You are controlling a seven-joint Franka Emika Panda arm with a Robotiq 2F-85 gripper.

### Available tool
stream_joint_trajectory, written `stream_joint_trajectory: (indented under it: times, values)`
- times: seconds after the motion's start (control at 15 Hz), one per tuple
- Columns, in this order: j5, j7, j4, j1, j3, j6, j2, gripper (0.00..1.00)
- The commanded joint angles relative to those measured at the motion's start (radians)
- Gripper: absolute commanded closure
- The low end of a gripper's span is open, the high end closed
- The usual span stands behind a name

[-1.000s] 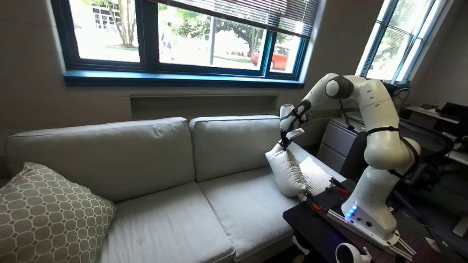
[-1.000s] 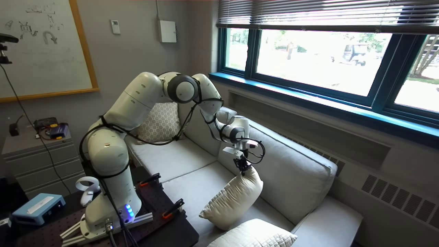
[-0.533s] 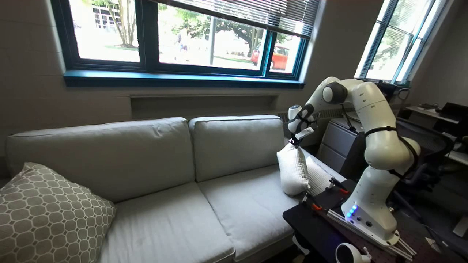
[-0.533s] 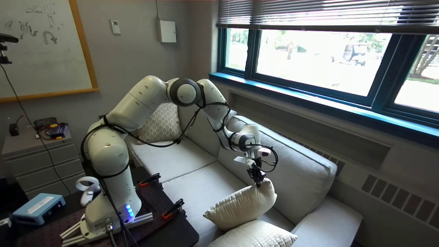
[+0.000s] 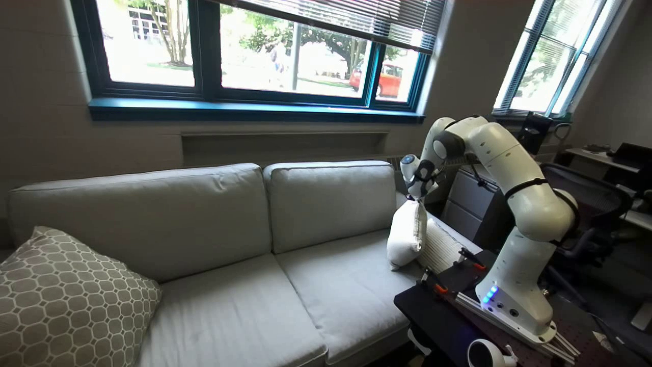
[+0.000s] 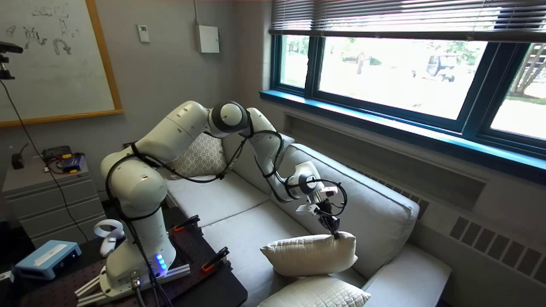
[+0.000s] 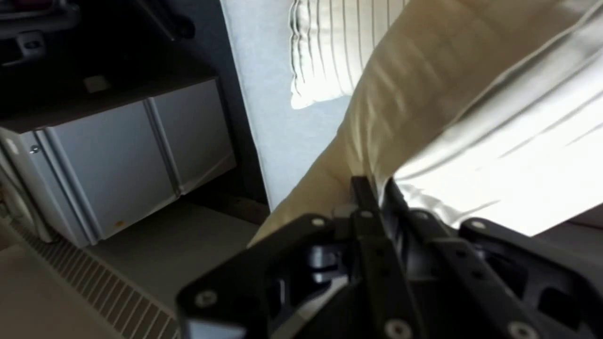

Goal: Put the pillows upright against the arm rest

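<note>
My gripper (image 6: 336,235) is shut on the top corner of a cream-white pillow (image 6: 309,256). The pillow stands steeply on edge near the arm rest (image 6: 411,277); I cannot tell whether its bottom rests on the seat. In the wrist view the fingertips (image 7: 375,183) pinch a fold of the held pillow (image 7: 424,80). The second cream-white pillow (image 6: 318,294) leans at a tilt by the arm rest, and its top edge overlaps the arm rest in the wrist view (image 7: 337,47). In an exterior view the second pillow (image 5: 439,247) is partly hidden behind the held pillow (image 5: 405,237).
The sofa back cushion (image 6: 345,196) stands close beside the gripper. A black table (image 5: 428,311) with clamps (image 5: 438,286) stands at the sofa's front, bearing the robot base. A lattice-patterned pillow (image 5: 71,295) lies at the sofa's far end. A grey cabinet (image 7: 122,160) stands beyond the arm rest.
My gripper has moved toward the arm rest and has tilted. The held pillow has moved with it, turned and come close to the second pillow, which has barely moved.
</note>
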Motion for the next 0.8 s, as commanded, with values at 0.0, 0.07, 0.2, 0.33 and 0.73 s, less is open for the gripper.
stream_joint_trajectory:
  times: [0.0,0.07,0.2,0.33,0.73]
  values:
    - [-0.007,0.131,0.017,0.150,-0.192,0.057,0.116,0.92]
    - [0.012,0.143,0.010,0.183,-0.229,0.064,0.138,0.92]
    - [0.039,0.171,0.005,0.238,-0.291,0.079,0.184,0.92]
    - [0.078,0.173,-0.001,0.269,-0.317,0.084,0.206,0.92]
    - [0.214,-0.045,-0.097,0.267,-0.099,0.021,-0.020,0.65]
